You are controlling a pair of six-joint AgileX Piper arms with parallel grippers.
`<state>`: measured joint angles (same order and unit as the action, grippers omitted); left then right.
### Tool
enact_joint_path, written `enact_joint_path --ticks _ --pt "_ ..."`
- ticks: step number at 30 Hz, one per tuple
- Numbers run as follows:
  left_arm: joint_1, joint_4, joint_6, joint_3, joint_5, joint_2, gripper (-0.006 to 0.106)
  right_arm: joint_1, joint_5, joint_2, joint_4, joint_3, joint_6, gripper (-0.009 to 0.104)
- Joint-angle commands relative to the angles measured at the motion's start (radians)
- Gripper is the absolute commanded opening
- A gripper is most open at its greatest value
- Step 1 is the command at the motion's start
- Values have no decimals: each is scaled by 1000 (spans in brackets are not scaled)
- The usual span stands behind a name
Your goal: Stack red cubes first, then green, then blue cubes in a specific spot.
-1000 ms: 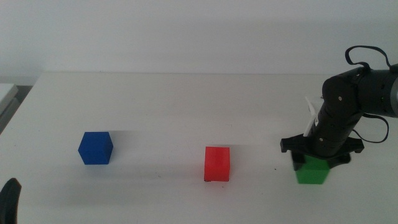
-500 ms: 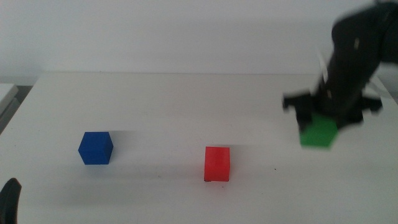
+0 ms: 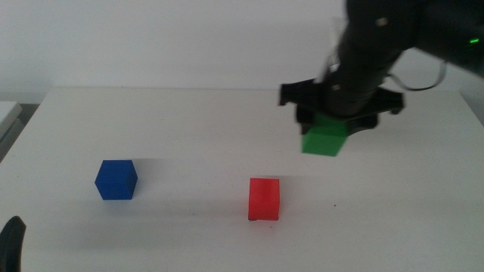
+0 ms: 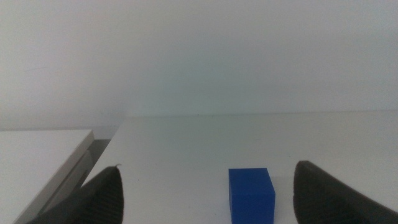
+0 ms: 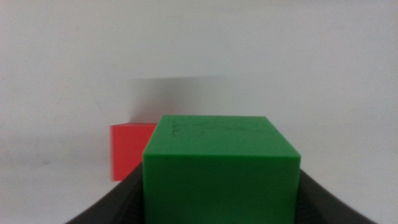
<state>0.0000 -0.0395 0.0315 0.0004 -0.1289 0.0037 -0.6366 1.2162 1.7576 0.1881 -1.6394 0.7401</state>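
While the green cube (image 3: 325, 141) was held off the table, it was clamped between the two dark jaws of the right gripper (image 3: 330, 121), which was seen in the middle view above and to the right of the red cube (image 3: 264, 199). Its matte, flat faces and crisp edges were shown close up in the right wrist view, where the cube (image 5: 221, 168) filled the space between the curved black jaws and a faint dotted texture could be made out on its top face. Part of the red cube (image 5: 130, 151) was seen beyond it, partly hidden behind the green one, resting on the smooth white table (image 3: 189, 128).

On the table, the red cube was found near the middle front, standing square and well apart from the blue cube (image 3: 116, 179), which was set further to the left. Both were seen as plain solid blocks of the same size with dull, unglossy surfaces.

At the bottom left corner of the middle view, only a dark rounded tip of the left gripper (image 3: 11, 242) was visible. In the left wrist view its jaws were spread wide, with the blue cube (image 4: 251, 194) seen on the table between them, untouched.
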Motion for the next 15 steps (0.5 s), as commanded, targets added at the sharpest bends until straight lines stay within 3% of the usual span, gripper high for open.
enact_joint_path --ticks 1,15 --pt "0 -1 -6 0 12 -4 94 -32 5 36 13 -36 17 19" --pt "0 -1 -4 0 12 -4 94 -135 5 200 7 -157 20 19"
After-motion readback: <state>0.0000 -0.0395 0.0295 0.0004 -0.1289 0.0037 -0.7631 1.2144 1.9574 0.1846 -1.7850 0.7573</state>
